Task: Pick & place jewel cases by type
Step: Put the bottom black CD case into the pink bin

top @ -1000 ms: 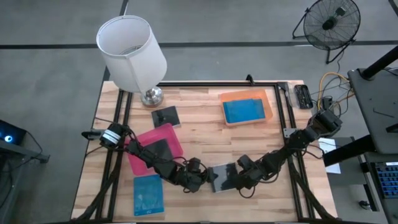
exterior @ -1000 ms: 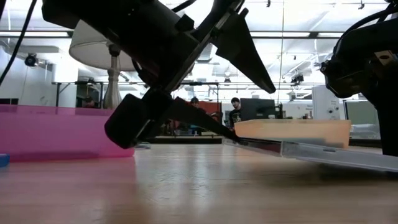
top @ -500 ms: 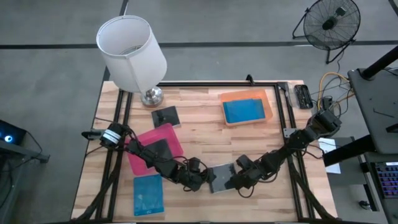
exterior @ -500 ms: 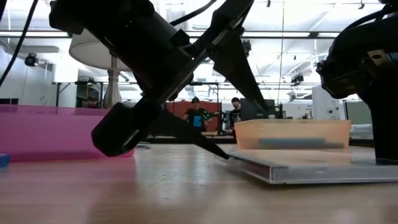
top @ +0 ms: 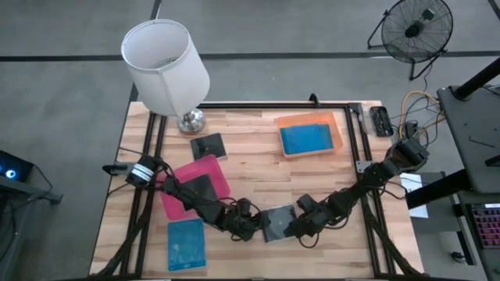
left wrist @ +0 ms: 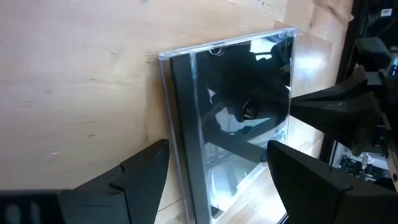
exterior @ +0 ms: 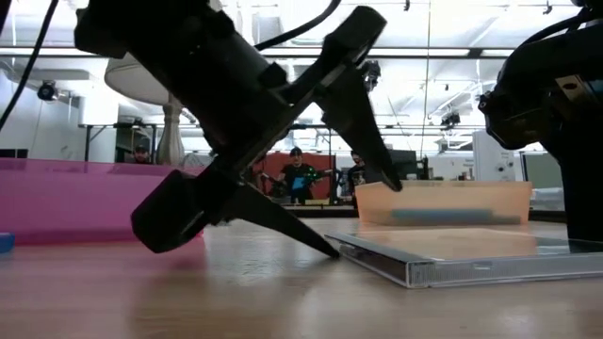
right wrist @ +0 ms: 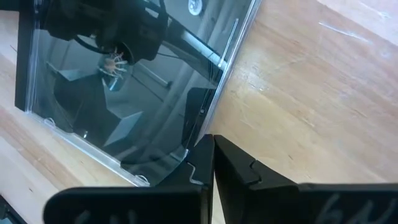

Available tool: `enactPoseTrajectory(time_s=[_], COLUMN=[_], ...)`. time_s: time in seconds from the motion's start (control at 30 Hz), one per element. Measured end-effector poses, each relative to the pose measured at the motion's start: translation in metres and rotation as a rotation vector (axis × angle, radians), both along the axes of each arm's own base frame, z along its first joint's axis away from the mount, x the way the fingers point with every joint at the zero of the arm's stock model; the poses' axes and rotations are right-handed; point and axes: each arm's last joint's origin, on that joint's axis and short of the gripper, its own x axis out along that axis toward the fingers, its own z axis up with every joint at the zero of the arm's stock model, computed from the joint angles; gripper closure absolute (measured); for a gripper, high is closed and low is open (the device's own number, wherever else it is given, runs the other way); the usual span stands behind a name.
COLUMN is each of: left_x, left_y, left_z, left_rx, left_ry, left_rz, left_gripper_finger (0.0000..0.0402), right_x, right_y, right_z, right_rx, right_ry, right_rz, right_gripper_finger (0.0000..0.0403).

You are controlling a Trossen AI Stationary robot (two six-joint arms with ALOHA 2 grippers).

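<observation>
Near the worktop's left front corner a blue jewel case [top: 186, 244] lies flat on the bare wood, not yet sorted. Just behind it the pink tray [top: 173, 200] holds one dark jewel case [top: 201, 188]. Farther back, beside the lamp base [top: 191, 121], a second dark case [top: 208, 146] sits loose on the worktop.

At the middle of the front edge the two arms meet over a third dark case [top: 276, 222], lying flat on the wood. The left gripper [left wrist: 217, 168] is released: its two fingers stand spread, one on each side of the case's nearer edge, and nothing is pinched between them. In the low view one finger tip [exterior: 325, 250] touches down just at the case's edge [exterior: 443, 268]. The right gripper [right wrist: 210, 163] is clenched; its fingers are pressed together at the case's opposite edge, and the case may be caught between them, though that is hard to confirm.

Toward the right rear the orange tray [top: 337, 126] holds blue cases [top: 306, 140]; they look stacked, so their count cannot be read from above.

My reading: sorting is roughly half done. One dark case is placed and blue ones are in orange; two dark cases and one blue case remain on the wood.
</observation>
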Motion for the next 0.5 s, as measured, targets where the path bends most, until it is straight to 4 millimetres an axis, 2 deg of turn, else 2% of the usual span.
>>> enactPoseTrajectory(time_s=[0.3, 0.5], left_x=[0.02, 0.022], left_y=[-0.009, -0.009], left_z=[-0.011, 0.002], left_rx=[0.027, 0.1], left_ry=[0.01, -0.028], left_rz=[0.008, -0.004], left_gripper_finger=[0.0145, 0.0145], right_x=[-0.002, -0.002], right_y=[-0.001, -0.001], right_z=[-0.001, -0.001], right_rx=[-0.005, -0.004], right_ry=[0.022, 0.022], right_rz=[0.005, 0.006], right_gripper_finger=[0.0394, 0.0395])
